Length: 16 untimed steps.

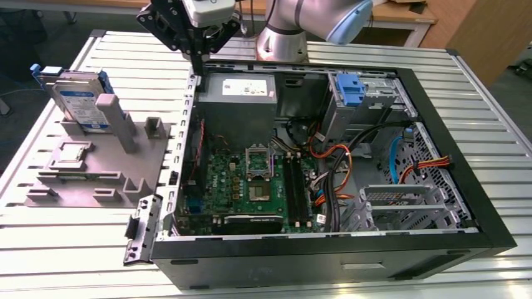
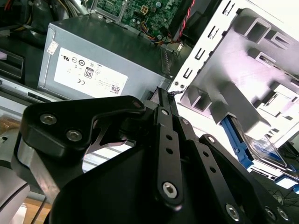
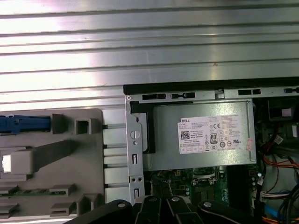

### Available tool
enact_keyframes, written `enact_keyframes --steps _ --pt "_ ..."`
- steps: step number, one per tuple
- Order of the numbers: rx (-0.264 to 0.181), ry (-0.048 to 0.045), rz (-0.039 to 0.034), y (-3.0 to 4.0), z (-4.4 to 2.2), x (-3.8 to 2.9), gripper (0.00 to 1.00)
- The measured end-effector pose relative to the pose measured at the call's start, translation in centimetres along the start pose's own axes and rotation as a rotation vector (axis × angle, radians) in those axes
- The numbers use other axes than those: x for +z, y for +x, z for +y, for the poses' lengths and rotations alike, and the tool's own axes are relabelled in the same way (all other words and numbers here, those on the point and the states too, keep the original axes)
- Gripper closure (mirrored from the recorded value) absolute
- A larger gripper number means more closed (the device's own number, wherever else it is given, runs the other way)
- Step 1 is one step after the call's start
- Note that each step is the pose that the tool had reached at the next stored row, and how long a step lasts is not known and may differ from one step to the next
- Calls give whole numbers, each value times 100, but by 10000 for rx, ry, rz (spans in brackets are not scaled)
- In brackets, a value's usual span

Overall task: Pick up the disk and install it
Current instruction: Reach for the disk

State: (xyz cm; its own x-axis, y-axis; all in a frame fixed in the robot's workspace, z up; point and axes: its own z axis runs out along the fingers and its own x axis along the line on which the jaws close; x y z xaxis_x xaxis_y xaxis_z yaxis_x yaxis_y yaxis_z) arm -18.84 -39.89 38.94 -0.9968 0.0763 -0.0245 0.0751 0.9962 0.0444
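Pinched shut on nothing, the black claw (image 1: 199,61) hangs above the rim of the open black computer case (image 1: 316,261), well apart from the blue-framed silver disk (image 1: 76,99) standing upright in the grey fixture block (image 1: 99,168); approaching unopened or low, it could knock the disk over.

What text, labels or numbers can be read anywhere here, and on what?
No line can be quoted with confidence.
White label on the power supply: logos and certification marks, print too small to read.
Blue-and-white label on the disk, standing in the grey fixture: too small to read.
Motherboard markings: too small to read.
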Motion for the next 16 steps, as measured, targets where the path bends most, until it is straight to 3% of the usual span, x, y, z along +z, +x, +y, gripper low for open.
enact_keyframes --steps 16 --pt "-1 0 0 89 -7 1 90"
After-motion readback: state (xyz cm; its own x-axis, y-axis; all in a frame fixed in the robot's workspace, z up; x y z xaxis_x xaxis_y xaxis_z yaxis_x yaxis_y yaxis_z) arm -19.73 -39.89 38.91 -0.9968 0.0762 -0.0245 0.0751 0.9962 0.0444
